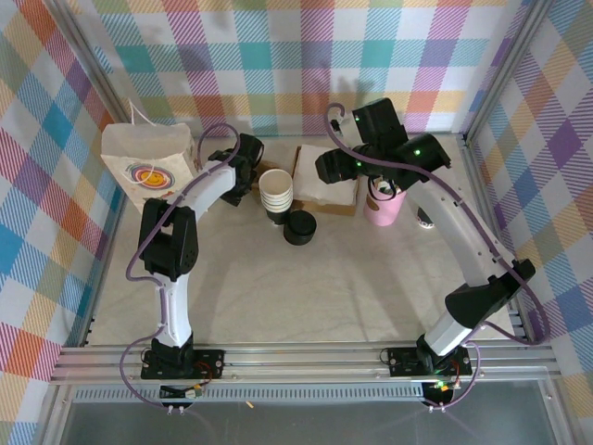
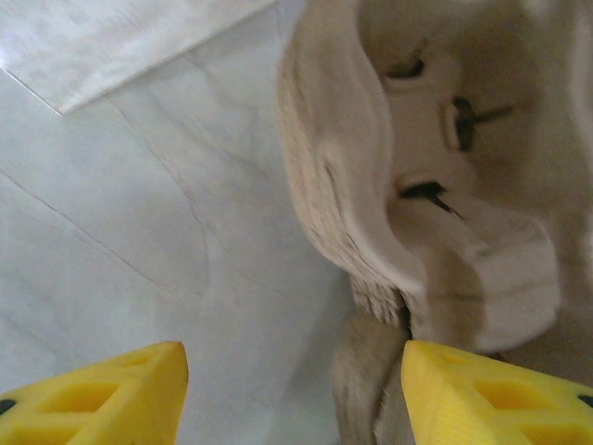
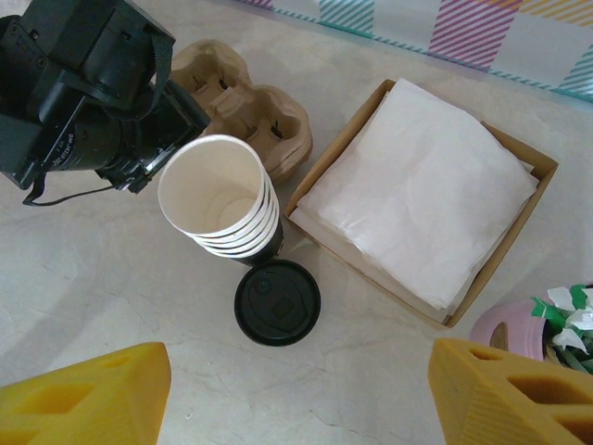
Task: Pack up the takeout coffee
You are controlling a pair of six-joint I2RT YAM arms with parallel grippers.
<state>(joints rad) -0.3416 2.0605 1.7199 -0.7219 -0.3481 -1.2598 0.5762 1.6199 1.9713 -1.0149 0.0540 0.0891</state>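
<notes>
1. Looking down from my right wrist, I see my yellow fingertips (image 3: 83, 394) at the two bottom corners of the frame, well apart. My right jaws are open with nothing between them.
2. Just above that gap, low and left of centre, the takeout coffee (image 3: 276, 302) stands upright on the worktop (image 3: 111, 278) with its black lid on. It sits right beside the foot of the stack of lidless cups (image 3: 220, 199); I cannot tell whether they touch.
3. In my left wrist view my left jaws are likewise open and empty. The pulp cup carrier (image 2: 417, 185) lies in the upper right of that frame, its near edge just above my right-hand tip.
4. Farther out in the right wrist view, the box of napkins (image 3: 422, 195) lies at the right and the pink cup (image 3: 528, 324) at the lower right.
5. From above, the white paper bag (image 1: 148, 162) stands at the upper left, well apart from the coffee near the centre.
6. As I judge it, nothing is packed yet. The grasp, the carry and the placing are all left to do.
</notes>
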